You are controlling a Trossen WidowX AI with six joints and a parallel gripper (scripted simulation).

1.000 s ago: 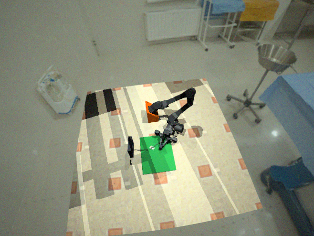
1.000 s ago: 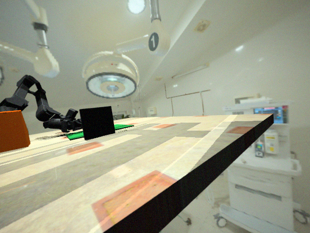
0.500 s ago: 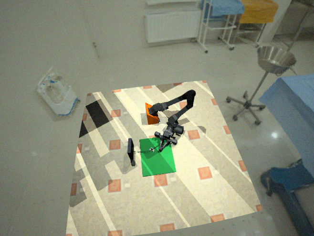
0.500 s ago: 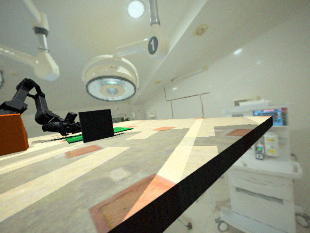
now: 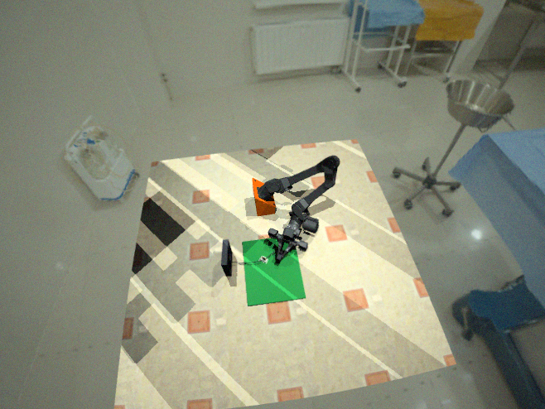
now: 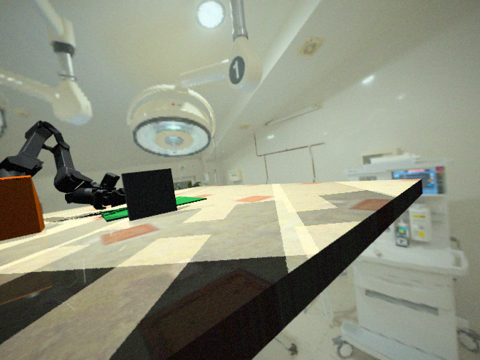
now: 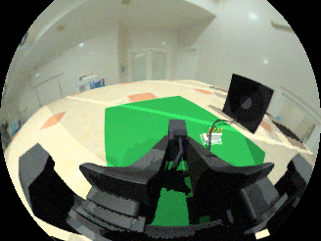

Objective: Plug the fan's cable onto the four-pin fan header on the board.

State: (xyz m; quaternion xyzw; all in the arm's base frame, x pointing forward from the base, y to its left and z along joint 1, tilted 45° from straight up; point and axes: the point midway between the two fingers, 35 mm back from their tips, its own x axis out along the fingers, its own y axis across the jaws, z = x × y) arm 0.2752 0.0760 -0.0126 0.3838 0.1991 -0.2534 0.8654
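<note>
My gripper (image 5: 277, 261) (image 7: 176, 139) is shut on the fan's plug (image 7: 177, 126), a small dark block at its fingertips, with wires trailing back between the fingers. It is low over the green board (image 5: 275, 290) (image 6: 192, 200) (image 7: 132, 132). The white fan header (image 5: 262, 259) (image 7: 211, 139), with gold-coloured pins upright, is on the board. The plug is beside it, to its left in the wrist view, apart from it. The black fan (image 5: 226, 257) (image 6: 149, 193) (image 7: 248, 104) stands upright beside the board. Its cable passes by the header. In the exterior view the fan hides the fingertips.
The arm's orange base (image 5: 264, 204) (image 6: 19, 209) stands on the patterned table beyond the board in the top view. The table's dark edge (image 6: 329, 251) shows in the exterior view. Shadows and light stripes cross the table.
</note>
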